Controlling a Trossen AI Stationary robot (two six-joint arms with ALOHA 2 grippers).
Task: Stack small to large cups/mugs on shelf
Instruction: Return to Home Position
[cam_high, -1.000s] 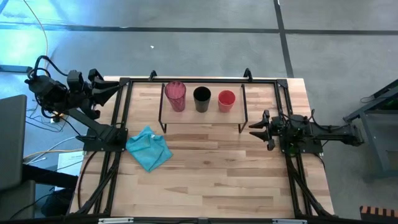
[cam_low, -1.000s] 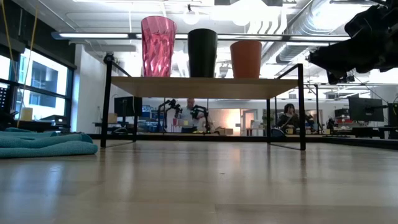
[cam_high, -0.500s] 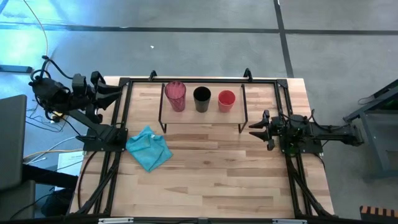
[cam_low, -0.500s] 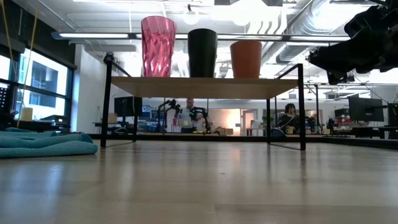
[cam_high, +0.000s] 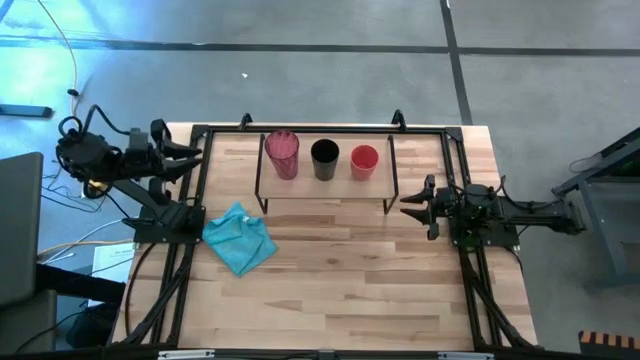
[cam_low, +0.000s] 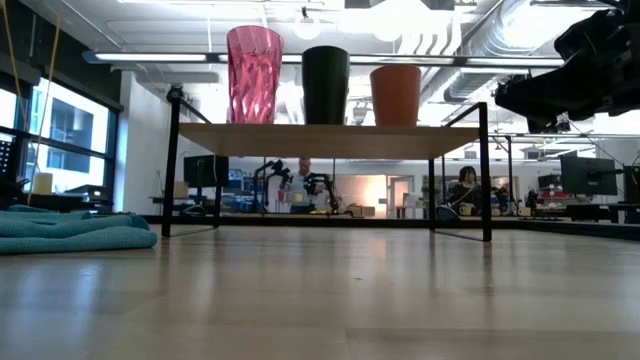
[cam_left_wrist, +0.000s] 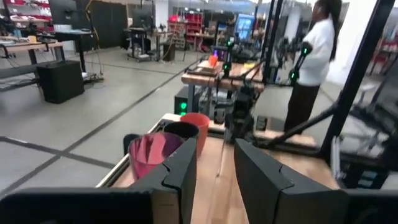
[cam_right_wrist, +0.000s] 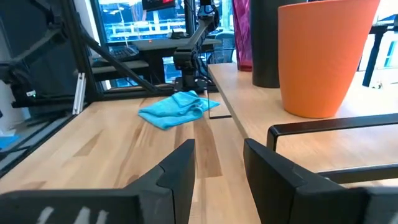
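Three cups stand upright in a row on the shelf's (cam_high: 330, 190) wooden top (cam_low: 325, 140): the tall pink tumbler (cam_high: 282, 153) (cam_low: 254, 74) to the table's left, the black cup (cam_high: 324, 158) (cam_low: 325, 84) in the middle, and the short red-orange cup (cam_high: 364, 161) (cam_low: 396, 94) to the right. My left gripper (cam_high: 197, 152) (cam_left_wrist: 216, 149) is open at the table's far left corner, left of the shelf, pointing at the cups. My right gripper (cam_high: 405, 207) (cam_right_wrist: 217, 149) is open just right of the shelf's near right leg and touches nothing.
A teal cloth (cam_high: 240, 237) (cam_low: 70, 228) lies crumpled on the table near the left arm's base, in front of the shelf's left end. Bare wood stretches from the shelf to the near edge. People (cam_left_wrist: 314, 62) stand or sit in the room beyond the table.
My left arm has swung toward the table's right and slightly toward the near edge, bringing its gripper closer to the shelf's left end. The cups, the shelf, the cloth and the right arm have kept still.
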